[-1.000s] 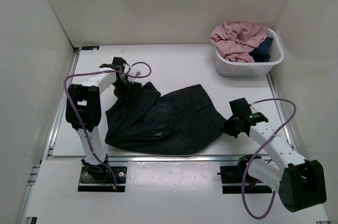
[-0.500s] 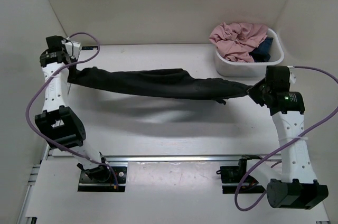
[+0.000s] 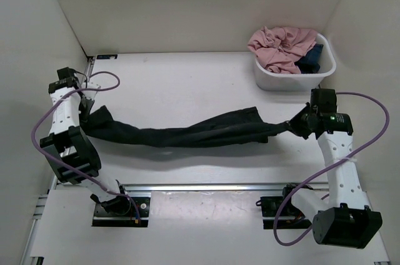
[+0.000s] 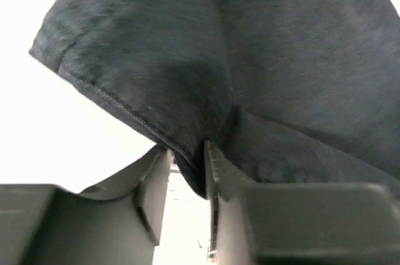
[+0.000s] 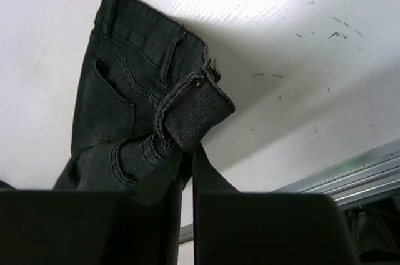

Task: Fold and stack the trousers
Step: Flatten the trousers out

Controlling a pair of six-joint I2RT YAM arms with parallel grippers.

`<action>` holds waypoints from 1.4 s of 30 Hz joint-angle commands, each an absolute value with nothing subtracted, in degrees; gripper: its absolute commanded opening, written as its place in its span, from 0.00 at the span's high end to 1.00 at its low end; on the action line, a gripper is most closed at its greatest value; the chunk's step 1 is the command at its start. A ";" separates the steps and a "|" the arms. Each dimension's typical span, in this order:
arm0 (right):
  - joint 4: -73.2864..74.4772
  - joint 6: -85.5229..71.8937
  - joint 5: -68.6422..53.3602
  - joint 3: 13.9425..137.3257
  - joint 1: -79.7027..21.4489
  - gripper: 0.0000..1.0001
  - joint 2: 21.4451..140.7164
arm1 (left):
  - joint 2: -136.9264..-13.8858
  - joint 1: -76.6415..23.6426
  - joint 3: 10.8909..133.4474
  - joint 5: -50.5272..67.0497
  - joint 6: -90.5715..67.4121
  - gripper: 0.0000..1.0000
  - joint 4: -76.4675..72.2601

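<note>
The black trousers point(image 3: 187, 132) hang stretched in a long sagging band across the table between my two grippers. My left gripper point(image 3: 84, 114) is shut on the hem end at the far left; in the left wrist view the cloth point(image 4: 250, 59) is pinched between the fingers point(image 4: 215, 171). My right gripper point(image 3: 295, 125) is shut on the waistband end at the right; in the right wrist view the waistband with pocket and belt loops point(image 5: 144, 109) is clamped in the jaws point(image 5: 186, 165). The middle of the band touches or nearly touches the table.
A white tub point(image 3: 294, 77) stands at the back right, holding a pink garment point(image 3: 281, 45) and a small dark blue garment point(image 3: 311, 59). Walls enclose the table on the left, back and right. A metal rail point(image 3: 200, 186) runs along the near edge.
The trousers went from a heap on the table to being stretched out high between both grippers; now both grippers have come lower and the band sags toward the table.
</note>
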State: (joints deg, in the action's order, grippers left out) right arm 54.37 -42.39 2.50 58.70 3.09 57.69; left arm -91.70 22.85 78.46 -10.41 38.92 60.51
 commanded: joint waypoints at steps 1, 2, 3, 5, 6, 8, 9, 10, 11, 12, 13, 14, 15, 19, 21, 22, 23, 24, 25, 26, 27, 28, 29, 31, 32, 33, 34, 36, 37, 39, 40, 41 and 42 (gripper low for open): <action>50.71 -39.73 5.10 62.04 4.31 1.00 57.74 | -91.30 22.94 85.31 -13.45 40.88 0.57 58.62; 50.19 -39.73 5.10 63.96 4.31 1.00 59.31 | -92.45 22.42 87.52 -12.58 40.09 0.56 58.62; 50.19 -39.12 5.10 65.03 4.31 1.00 60.20 | -93.77 21.72 90.06 -10.31 38.25 0.51 58.62; 50.19 -38.50 5.10 67.14 4.31 1.00 62.91 | -99.21 20.84 98.76 -9.76 35.70 0.46 60.46; 50.19 -37.80 5.10 68.89 4.31 1.00 63.63 | -101.40 20.83 101.83 -8.80 33.94 0.44 61.69; 50.19 -37.79 5.10 69.61 4.31 1.00 65.47 | -107.73 20.13 109.75 -8.09 32.00 0.34 65.02; 50.19 -37.79 5.10 70.39 4.83 1.00 66.09 | -109.41 20.13 111.60 -8.09 31.12 0.34 66.34; 50.19 -37.27 5.10 70.40 4.83 1.00 66.09 | -110.64 20.13 112.93 -8.09 29.90 0.32 67.84; 50.79 -37.27 4.31 70.40 4.83 1.00 66.79 | -111.35 20.13 112.68 -8.09 29.88 0.32 68.81; 50.80 -37.27 3.61 70.40 5.44 1.00 66.80 | -110.05 20.13 110.59 -8.09 29.88 0.32 68.82; 50.80 -36.74 3.60 70.40 5.45 1.00 66.80 | -108.30 21.00 107.52 -7.48 29.88 0.32 67.43; 51.41 -36.22 3.60 70.40 5.45 1.00 66.80 | -103.41 22.48 99.40 -7.47 30.40 0.32 65.67; 51.42 -36.21 4.21 70.40 5.45 1.00 66.80 | -100.49 23.37 94.62 -7.99 31.19 0.31 63.57; 53.96 -34.20 5.88 68.39 7.29 1.00 64.87 | -89.05 29.34 73.69 -10.90 37.07 0.24 54.77; 53.44 -34.19 5.89 66.28 7.99 1.00 63.99 | -86.41 32.68 65.07 -11.43 38.49 0.22 51.78; 53.44 -34.19 4.93 64.09 8.00 1.00 63.29 | -86.40 33.91 63.04 -11.43 38.50 0.22 50.38; 52.65 -34.19 4.92 63.03 8.00 1.00 63.28 | -86.40 36.01 61.63 -11.43 39.02 0.22 49.06; 52.65 -34.19 4.23 62.23 8.00 1.00 63.28 | -87.01 36.82 60.92 -10.56 39.02 0.22 47.04; 52.04 -34.19 3.61 61.44 8.00 1.00 62.76 | -87.79 37.61 60.91 -9.59 38.41 0.21 47.02; 52.03 -34.19 3.60 60.13 8.00 1.00 62.75 | -88.67 38.92 63.43 -6.36 37.89 0.21 46.50; 52.03 -34.19 3.60 59.51 8.00 1.00 62.75 | -90.60 38.94 64.67 -4.76 36.84 0.21 46.49; 52.03 -34.19 4.21 58.98 8.00 1.00 62.23 | -91.57 39.54 65.91 -3.35 36.22 0.21 46.49; 52.03 -33.49 4.74 58.45 8.00 1.00 62.23 | -92.45 39.55 67.05 -1.69 36.21 0.21 47.36; 52.03 -32.70 6.58 56.78 8.00 1.00 61.53 | -94.64 39.55 69.94 4.55 34.73 0.20 47.90; 52.03 -32.00 7.11 56.17 8.00 1.00 61.00 | -95.35 39.55 70.74 6.75 34.72 0.20 48.60; 52.64 -31.12 7.64 55.64 8.00 1.00 61.00 | -95.97 39.55 71.36 10.07 34.19 0.20 49.21; 52.65 -31.11 8.17 54.85 8.00 1.00 60.47 | -97.28 39.55 71.89 10.80 33.32 0.20 49.22; 53.26 -29.80 9.32 54.23 8.52 1.00 60.47 | -99.13 39.55 72.86 11.42 32.00 0.20 49.22; 53.26 -29.79 10.10 53.71 8.53 1.00 59.95 | -101.66 39.55 74.25 10.90 31.99 0.20 49.22; 53.26 -29.19 10.63 53.70 8.53 1.00 59.94 | -104.31 39.55 75.14 10.90 31.46 0.20 50.09; 53.26 -29.18 10.63 53.70 8.53 1.00 59.94 | -105.98 39.55 75.84 11.77 31.46 0.20 51.58; 53.26 -29.18 10.63 53.70 8.53 1.00 59.94 | -106.00 39.55 75.85 13.26 32.33 0.20 52.46; 53.26 -29.18 10.63 53.70 8.53 1.00 59.94 | -106.00 39.55 75.85 14.75 32.87 0.21 53.34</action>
State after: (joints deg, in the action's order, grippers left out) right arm 53.71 -30.94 8.78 53.74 8.23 61.06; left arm -106.00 39.33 74.43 8.88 32.75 49.65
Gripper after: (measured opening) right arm 0.060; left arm 0.795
